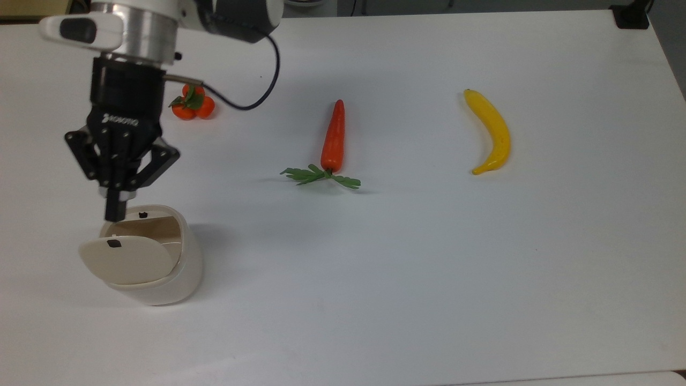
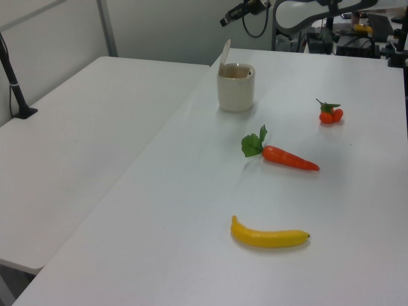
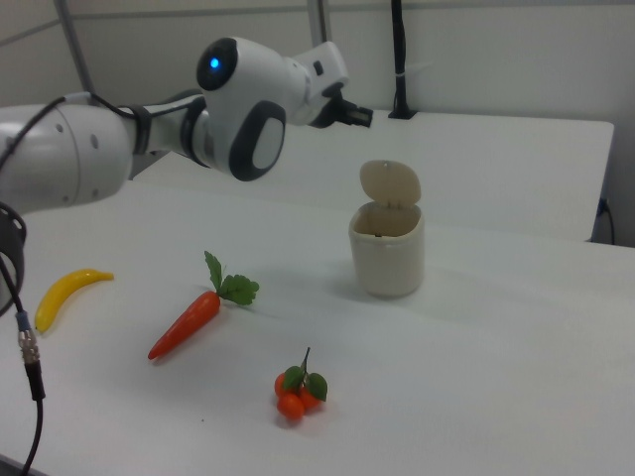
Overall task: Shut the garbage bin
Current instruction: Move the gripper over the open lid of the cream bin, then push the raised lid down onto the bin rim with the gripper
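Observation:
The cream-white garbage bin (image 1: 161,279) stands near the top view's lower left. Its flat lid (image 1: 126,260) with a small black mark is swung up and open. In the left view the garbage bin (image 2: 235,89) has the lid (image 2: 225,53) standing upright at its left rim. The right view shows the garbage bin (image 3: 387,253) with its lid (image 3: 390,183) raised behind the opening. My black gripper (image 1: 114,213) is shut with nothing in it, its tips over the bin's rim opposite the lid. It hangs well above the bin in the left view (image 2: 225,20) and the right view (image 3: 362,117).
On the white table (image 1: 407,268) lie an orange carrot (image 1: 333,136) with green leaves, a yellow banana (image 1: 493,131) and a small cluster of orange fruits (image 1: 192,106). A cable (image 1: 257,91) trails from the wrist. A second table (image 2: 83,140) adjoins in the left view.

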